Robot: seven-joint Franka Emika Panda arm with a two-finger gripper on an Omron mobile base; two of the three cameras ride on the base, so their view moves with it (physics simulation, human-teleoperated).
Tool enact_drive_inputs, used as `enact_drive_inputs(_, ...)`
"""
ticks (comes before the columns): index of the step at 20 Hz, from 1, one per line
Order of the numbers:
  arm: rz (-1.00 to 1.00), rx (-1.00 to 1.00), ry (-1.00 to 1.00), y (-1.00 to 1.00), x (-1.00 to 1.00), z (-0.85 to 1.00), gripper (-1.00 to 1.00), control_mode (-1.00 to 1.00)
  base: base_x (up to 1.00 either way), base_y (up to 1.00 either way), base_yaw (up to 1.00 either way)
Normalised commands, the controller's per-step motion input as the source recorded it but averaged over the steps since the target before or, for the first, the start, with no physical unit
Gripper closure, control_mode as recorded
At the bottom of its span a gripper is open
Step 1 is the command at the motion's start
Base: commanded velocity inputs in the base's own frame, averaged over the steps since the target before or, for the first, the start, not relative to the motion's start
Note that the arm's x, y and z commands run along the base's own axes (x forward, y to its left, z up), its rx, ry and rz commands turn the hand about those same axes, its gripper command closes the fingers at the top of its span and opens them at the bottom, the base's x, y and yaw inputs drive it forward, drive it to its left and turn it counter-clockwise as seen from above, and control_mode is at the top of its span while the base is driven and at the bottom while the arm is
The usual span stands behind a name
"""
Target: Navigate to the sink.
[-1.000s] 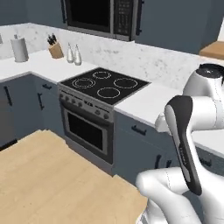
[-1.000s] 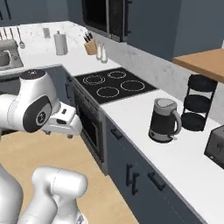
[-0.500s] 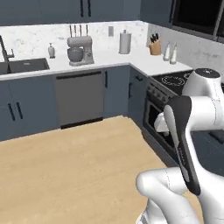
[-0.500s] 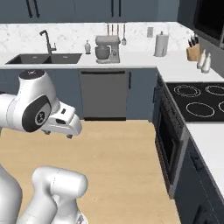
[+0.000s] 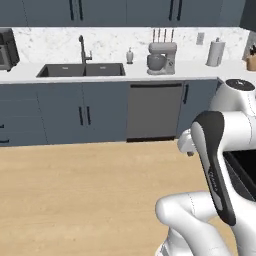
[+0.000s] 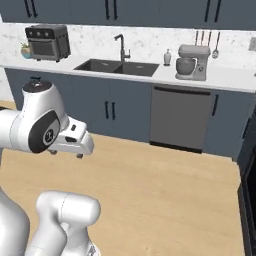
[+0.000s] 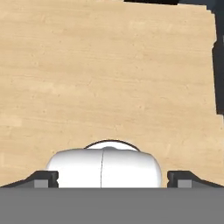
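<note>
Pincer (image 7: 112,177): tips wide apart, empty, aimed down at wood floor (image 7: 109,78). Sink (image 5: 81,70): recessed in white surface (image 5: 150,76) at far wall, faucet (image 5: 83,49) behind; mixer (image 5: 161,58) to its right.

White counter (image 5: 200,76) bears stand mixer (image 5: 161,58); sink (image 5: 82,70) recessed

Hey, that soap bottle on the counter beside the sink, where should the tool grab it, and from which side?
Probably the soap bottle body, below its narrower top, approached level from the floor side. It stands upright near the backsplash, clear of the sink and stand mixer.
</note>
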Motion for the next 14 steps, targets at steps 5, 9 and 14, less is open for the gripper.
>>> enact_drive_inputs(5, 0.0, 0.0, 0.0, 0.0, 0.0, 0.0, -1.0, 1.0, 1.0, 0.67, 0.0)
enact_drive_inputs(9, 0.0, 0.0, 0.0, 0.0, 0.0, 0.0, -1.0, 1.0, 1.0, 0.85, -0.03)
enact_drive_inputs(14, 0.0, 0.0, 0.0, 0.0, 0.0, 0.0, -1.0, 1.0, 1.0, 0.98, -0.13)
